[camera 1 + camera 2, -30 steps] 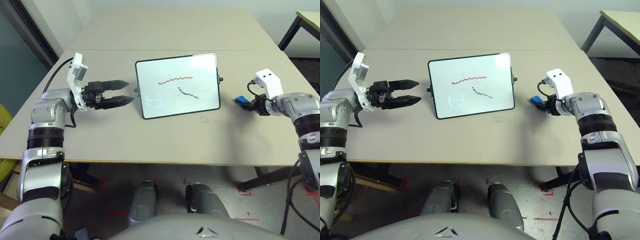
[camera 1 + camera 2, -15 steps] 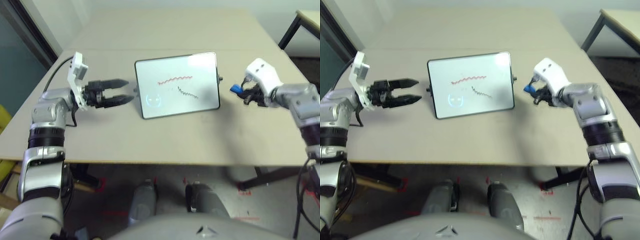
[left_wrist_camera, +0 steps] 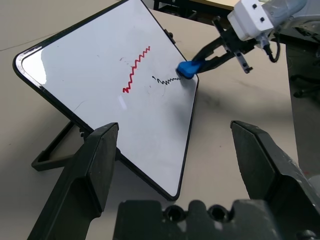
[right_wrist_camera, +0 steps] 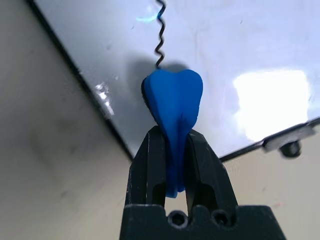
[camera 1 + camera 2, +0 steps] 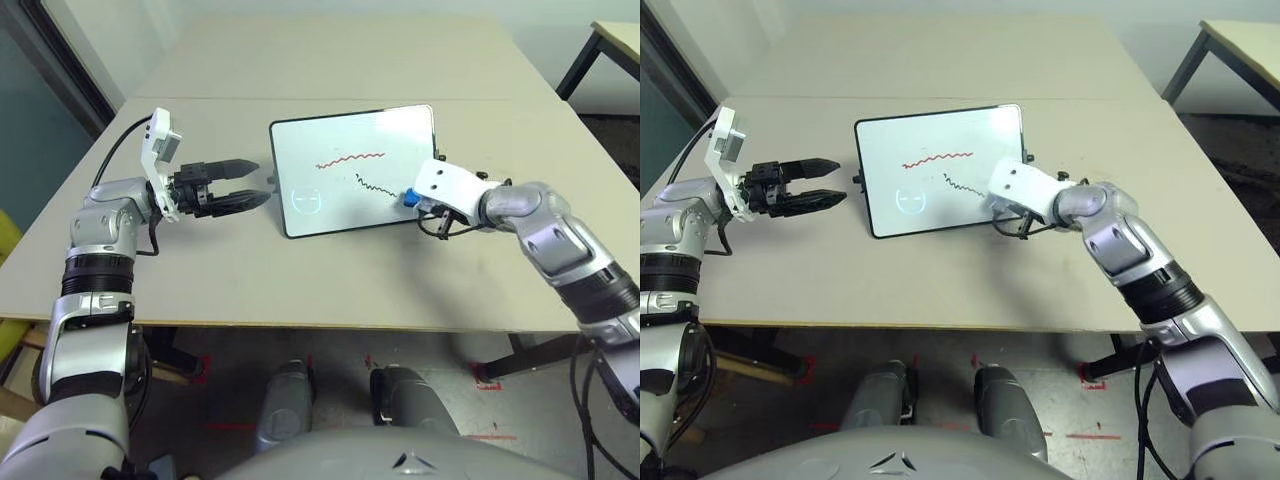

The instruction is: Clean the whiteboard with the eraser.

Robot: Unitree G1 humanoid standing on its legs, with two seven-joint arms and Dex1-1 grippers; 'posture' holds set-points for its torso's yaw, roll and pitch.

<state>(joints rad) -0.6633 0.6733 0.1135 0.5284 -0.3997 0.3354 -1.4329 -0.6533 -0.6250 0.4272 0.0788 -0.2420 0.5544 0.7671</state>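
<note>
The whiteboard (image 5: 355, 168) stands tilted on the table's middle, bearing a red squiggle (image 5: 350, 158), a black squiggle (image 5: 377, 185) and a faint face-shaped reflection (image 5: 308, 200). My right gripper (image 3: 200, 58) is shut on the blue eraser (image 4: 174, 100), whose tip presses the board's near right corner at the end of the black squiggle. The eraser (image 3: 188, 68) also appears in the left wrist view. My left gripper (image 5: 252, 183) hovers open just left of the board, fingers pointing at its left edge.
The beige table (image 5: 300, 270) has free room in front of and behind the board. A small folding stand (image 3: 55, 152) props the board from behind. Another table's leg (image 5: 585, 55) shows at the far right.
My right arm swung left from beside the board, carrying the eraser onto the board's lower right corner. The left gripper stayed in place, open.
</note>
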